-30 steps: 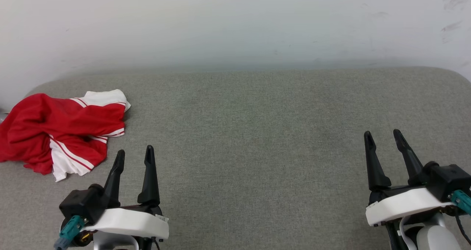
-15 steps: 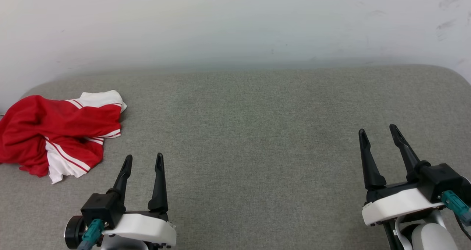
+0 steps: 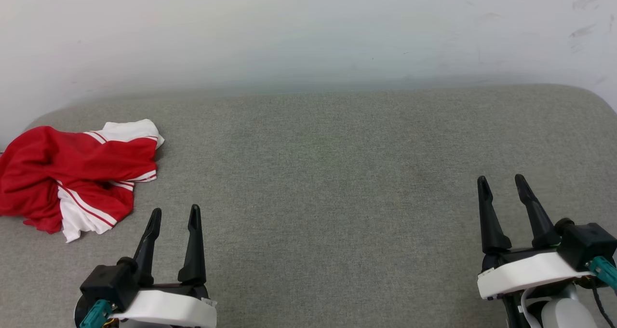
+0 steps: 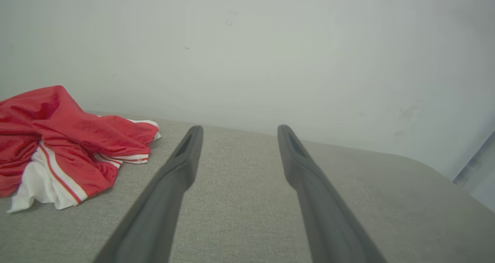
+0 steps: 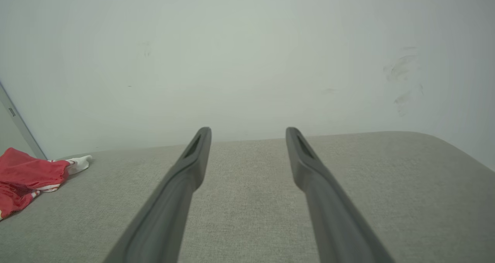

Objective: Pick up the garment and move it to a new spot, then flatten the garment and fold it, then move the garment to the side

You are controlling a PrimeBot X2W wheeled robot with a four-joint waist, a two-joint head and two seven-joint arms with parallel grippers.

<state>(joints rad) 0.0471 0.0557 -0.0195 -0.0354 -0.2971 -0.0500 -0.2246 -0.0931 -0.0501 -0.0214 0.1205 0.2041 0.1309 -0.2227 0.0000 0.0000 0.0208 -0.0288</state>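
Lying crumpled in a heap on the grey cushion [image 3: 337, 183], the garment [image 3: 72, 173] is found ahead of the left gripper [image 3: 175, 211] and off to its outer left side, near but not touched. Red cloth is bunched over itself, with a white sleeve and striped trim poking out at the far edge and another white patch at the near edge. No lettering is exposed, so which face is up cannot be told. The left gripper is held well above the cushion with its fingers [image 4: 178, 170] parted all the way and nothing between them, pointed at the pale wall [image 3: 308, 29] rather than at the heap. The right gripper [image 3: 501, 179] is likewise parted and empty, well apart from the garment, which is far to its left across bare cushion. Both grippers are judged to be parked in a ready pose, since no step is begun: nothing is picked up, moved or flattened yet. The left gripper is judged the natural one for the first grasp, being nearer; a swing leftward and forward would be needed. A raised red fold nearest it is judged an easy pinch point, though loose layers may be dragged unevenly.
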